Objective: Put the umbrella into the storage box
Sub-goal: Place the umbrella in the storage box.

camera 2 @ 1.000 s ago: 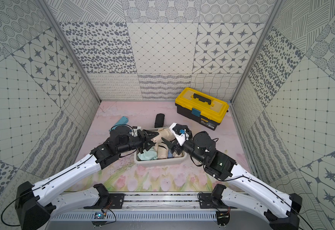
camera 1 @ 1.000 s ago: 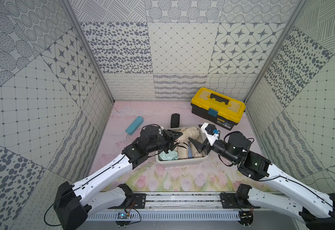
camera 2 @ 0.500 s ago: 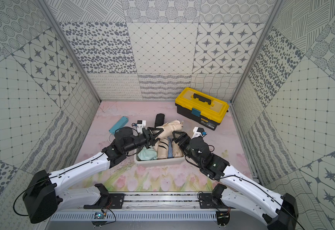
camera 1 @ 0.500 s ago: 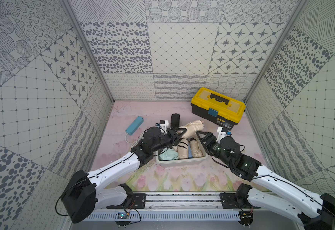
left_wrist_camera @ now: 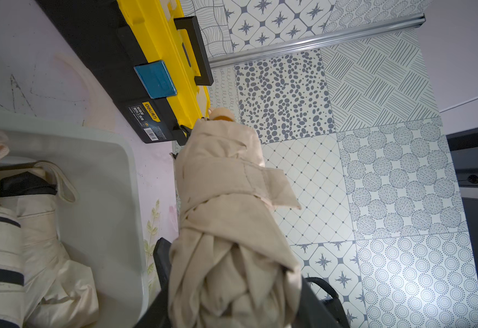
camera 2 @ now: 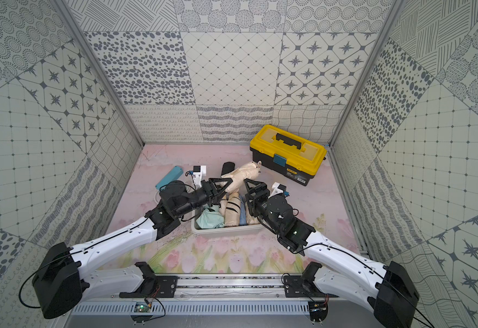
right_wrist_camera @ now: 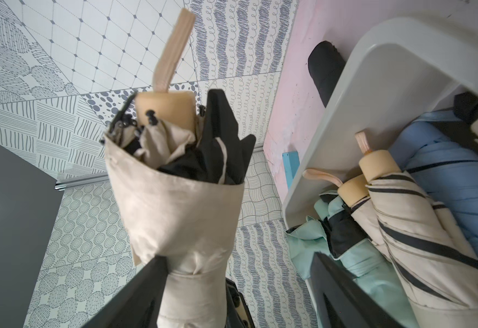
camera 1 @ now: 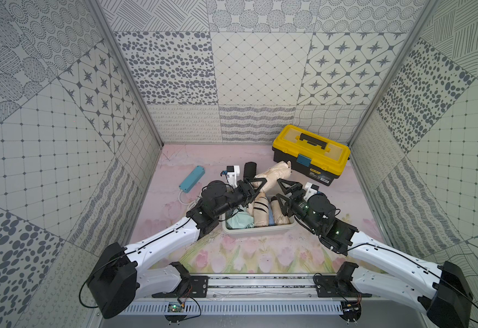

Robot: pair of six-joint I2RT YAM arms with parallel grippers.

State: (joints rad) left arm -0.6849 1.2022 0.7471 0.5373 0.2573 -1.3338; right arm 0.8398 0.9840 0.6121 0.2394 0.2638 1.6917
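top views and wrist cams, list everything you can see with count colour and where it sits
storage box: 1, white, between the arms
held umbrella: 1, beige, over the box's far rim
mint umbrella: 1, mint green, in the box
striped umbrella: 1, cream with dark stripes, in the box
blue umbrella: 1, blue, in the box
plain umbrella: 1, beige, in the box by the right arm
toolbox: 1, yellow and black, back right
corded bar: 1, teal blue, left of the box
black roll: 1, black, behind the box
left gripper: 1, black, shut on the held umbrella
right gripper: 1, black, open beside the held umbrella
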